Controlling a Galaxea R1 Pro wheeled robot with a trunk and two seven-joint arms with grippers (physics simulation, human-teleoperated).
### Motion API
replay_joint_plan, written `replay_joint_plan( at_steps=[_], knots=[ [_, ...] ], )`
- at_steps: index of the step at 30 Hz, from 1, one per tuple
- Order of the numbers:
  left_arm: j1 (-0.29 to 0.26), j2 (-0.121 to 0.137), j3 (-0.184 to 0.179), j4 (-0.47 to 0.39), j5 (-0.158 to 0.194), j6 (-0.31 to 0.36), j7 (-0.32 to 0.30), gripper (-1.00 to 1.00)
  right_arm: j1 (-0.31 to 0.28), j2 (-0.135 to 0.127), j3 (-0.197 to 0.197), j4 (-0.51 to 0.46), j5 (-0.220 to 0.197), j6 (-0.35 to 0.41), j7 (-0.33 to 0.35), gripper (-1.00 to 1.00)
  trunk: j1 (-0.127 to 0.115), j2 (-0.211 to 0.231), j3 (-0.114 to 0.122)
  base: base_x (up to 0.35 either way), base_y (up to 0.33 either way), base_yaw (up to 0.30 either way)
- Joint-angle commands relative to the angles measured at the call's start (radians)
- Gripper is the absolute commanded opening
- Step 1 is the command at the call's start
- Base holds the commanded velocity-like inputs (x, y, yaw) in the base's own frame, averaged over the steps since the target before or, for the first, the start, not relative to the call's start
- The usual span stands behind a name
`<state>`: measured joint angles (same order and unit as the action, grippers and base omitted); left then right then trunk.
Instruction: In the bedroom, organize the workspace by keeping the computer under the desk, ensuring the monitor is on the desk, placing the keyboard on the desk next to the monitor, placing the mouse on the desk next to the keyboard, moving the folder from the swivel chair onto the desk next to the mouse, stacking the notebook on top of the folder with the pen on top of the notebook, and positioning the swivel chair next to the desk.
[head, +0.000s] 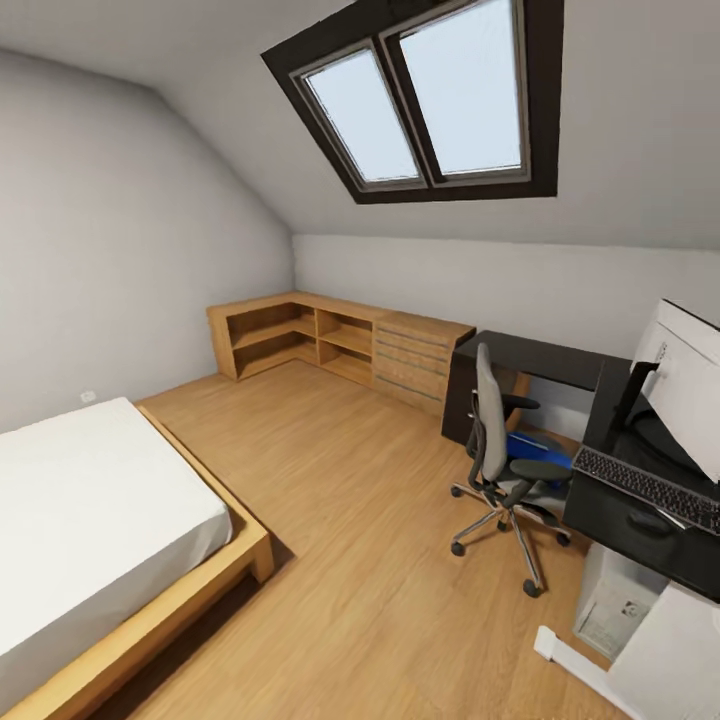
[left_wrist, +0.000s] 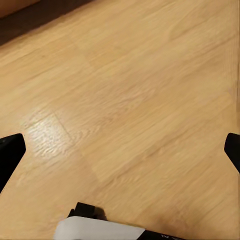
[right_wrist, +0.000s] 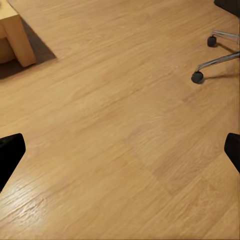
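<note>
The black desk (head: 530, 357) stands at the right of the head view. On it rest the monitor (head: 690, 385), white back towards me, the keyboard (head: 645, 487) and the small black mouse (head: 650, 521). The pale computer (head: 612, 598) sits under the desk. The swivel chair (head: 492, 430) stands beside the desk, and the blue folder (head: 538, 447) lies on its seat. The notebook is out of view, and the pen lies on the desk by the mouse. My left gripper (left_wrist: 120, 152) and right gripper (right_wrist: 120, 152) both hang open over bare wood floor, holding nothing.
A bed (head: 90, 520) with a wooden frame takes up the left; its leg (right_wrist: 17, 37) appears in the right wrist view, as do the chair's casters (right_wrist: 197, 76). A wooden shelf and dresser unit (head: 340, 345) lines the back wall. Open floor lies between bed and chair.
</note>
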<state>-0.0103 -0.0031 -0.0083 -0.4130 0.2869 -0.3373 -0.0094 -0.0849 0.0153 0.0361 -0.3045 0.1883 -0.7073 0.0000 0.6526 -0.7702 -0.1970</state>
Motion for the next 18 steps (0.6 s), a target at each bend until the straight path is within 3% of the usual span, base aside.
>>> replay_joint_plan(
  at_steps=[1, 8, 18],
  knots=[
    [0.0, 0.0, -0.001, 0.0, 0.006, -0.003, -0.001, 1.0, -0.001, 0.0, 0.001, 0.001, 0.002, -0.003, 0.0, 1.0, 0.001, -0.001, -0.001, 0.191, 0.212, -0.29],
    [0.0, 0.0, -0.001, 0.0, 0.006, -0.002, -0.001, 1.0, -0.001, 0.0, 0.001, 0.001, 0.002, -0.003, 0.0, 1.0, 0.001, -0.001, -0.001, 0.208, 0.265, -0.29],
    [0.0, 0.0, -0.001, 0.002, 0.006, -0.002, -0.001, 1.0, -0.001, 0.0, 0.001, 0.002, 0.003, -0.001, 0.001, 1.0, 0.001, -0.001, -0.001, 0.096, 0.296, -0.29]
  ],
)
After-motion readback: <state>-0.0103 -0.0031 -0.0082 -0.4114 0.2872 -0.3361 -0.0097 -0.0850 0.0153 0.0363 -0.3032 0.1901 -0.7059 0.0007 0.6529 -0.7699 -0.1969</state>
